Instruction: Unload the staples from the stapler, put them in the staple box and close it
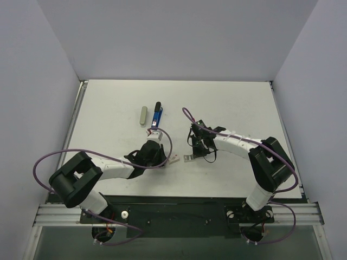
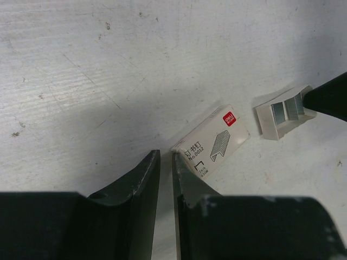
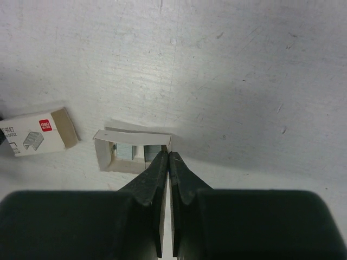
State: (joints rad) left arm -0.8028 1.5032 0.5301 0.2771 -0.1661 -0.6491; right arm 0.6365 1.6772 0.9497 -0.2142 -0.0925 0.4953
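Note:
The stapler (image 1: 158, 115), blue and black, lies at the table's far middle, away from both grippers. A small open white cardboard tray (image 3: 133, 150) holds two grey strips of staples (image 3: 126, 151); it also shows in the left wrist view (image 2: 282, 111) and the top view (image 1: 188, 157). My right gripper (image 3: 169, 155) is shut, its tips at the tray's right end wall. My left gripper (image 2: 165, 157) is all but shut with nothing between the fingers. Its right finger touches a corner of the white staple box sleeve (image 2: 214, 142).
A grey oblong piece (image 1: 143, 116) lies just left of the stapler. The box sleeve (image 1: 174, 160) lies between the two grippers, close to the tray. The right gripper's black finger (image 2: 328, 97) shows at the tray in the left wrist view. White walls enclose the table.

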